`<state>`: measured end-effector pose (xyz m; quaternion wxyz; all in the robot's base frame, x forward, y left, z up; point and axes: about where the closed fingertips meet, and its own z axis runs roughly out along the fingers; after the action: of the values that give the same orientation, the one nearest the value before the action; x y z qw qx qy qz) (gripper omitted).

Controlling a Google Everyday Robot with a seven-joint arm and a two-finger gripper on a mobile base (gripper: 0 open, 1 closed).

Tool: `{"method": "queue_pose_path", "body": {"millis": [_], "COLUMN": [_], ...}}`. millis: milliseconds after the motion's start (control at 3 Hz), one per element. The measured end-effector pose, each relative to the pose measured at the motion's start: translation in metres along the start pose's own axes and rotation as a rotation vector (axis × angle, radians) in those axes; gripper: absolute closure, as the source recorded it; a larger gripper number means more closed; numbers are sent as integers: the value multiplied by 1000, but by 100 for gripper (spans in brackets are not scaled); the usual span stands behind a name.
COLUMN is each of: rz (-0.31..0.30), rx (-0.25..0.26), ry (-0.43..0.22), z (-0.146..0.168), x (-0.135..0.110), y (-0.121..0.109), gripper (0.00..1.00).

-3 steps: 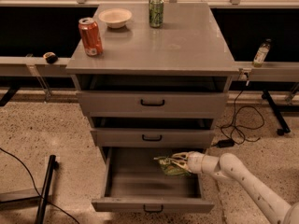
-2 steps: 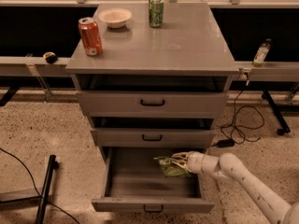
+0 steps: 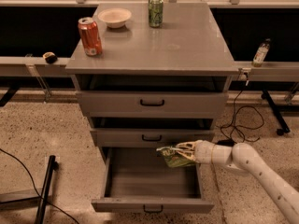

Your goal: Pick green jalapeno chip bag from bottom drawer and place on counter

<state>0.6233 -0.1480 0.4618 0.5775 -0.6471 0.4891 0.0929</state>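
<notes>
One change of note: the gripper and the bag sit a little higher than a second ago. The bag's top edge is now about level with the lower edge of the middle drawer front, where before it lay lower in the tray. The fingers are closed on the bag's right end. The bag sticks out to their left, crumpled, over the right rear part of the open drawer. It looks clear of the floor, though contact underneath cannot be ruled out from this angle. The arm comes in from the lower right, its forearm also slightly raised against the earlier frame. Judgement: the grasp is made and the lift has begun, but the bag is not yet out of the drawer. It must next come forward and up past the two upper fronts to reach the counter. Risk: the bag may catch under the middle drawer if raised before it is drawn out. The counter is unchanged, with the red can, bowl and green can at left and rear as before. Its right half looks the likely drop spot.
</notes>
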Motion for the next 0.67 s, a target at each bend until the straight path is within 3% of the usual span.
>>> {"method": "queue_pose_path", "body": {"millis": [333, 667], "rz": [-101, -99], "rx": [13, 22], "ry": [-61, -90], "z": [-54, -106], "x": [-75, -128], "y": [-86, -176], "gripper": [100, 100]}}
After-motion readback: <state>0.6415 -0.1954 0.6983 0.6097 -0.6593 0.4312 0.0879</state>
